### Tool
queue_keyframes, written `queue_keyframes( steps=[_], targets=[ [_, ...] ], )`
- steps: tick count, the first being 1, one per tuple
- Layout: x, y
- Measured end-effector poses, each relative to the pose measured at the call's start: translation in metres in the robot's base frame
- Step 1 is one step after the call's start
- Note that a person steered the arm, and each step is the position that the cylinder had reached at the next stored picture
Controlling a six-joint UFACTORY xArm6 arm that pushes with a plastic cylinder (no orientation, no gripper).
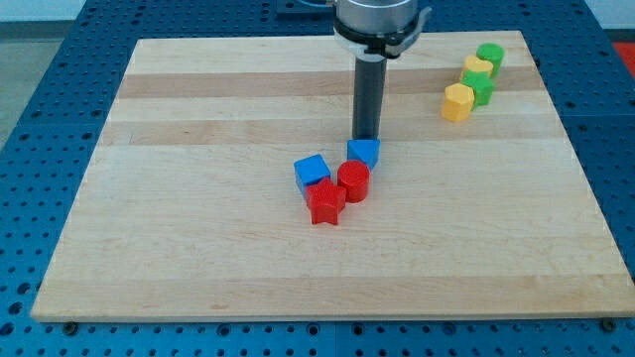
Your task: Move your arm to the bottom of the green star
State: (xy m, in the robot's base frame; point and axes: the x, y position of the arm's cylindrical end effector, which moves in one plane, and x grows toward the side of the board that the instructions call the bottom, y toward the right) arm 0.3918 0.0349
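In the camera view, your wooden desk (198,248) carries two clusters. My tip (365,137) sits at mid-desk, touching the top edge of a small blue block (364,152). Just below lie a blue cube (312,171), a red cylinder (353,181) and a red star (324,203). There is no claw, only the rod. The green star (479,86) is well apart at the view's upper right, between a yellow block (477,67) and a yellow hexagon (457,102), with a green block (490,55) topmost.
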Motion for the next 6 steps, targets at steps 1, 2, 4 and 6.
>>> queue_keyframes(
  steps=[1,2,4,6],
  targets=[
    [-0.017,-0.057],
    [0.032,-0.127],
    [0.217,-0.095],
    [0.189,-0.057]
  ],
)
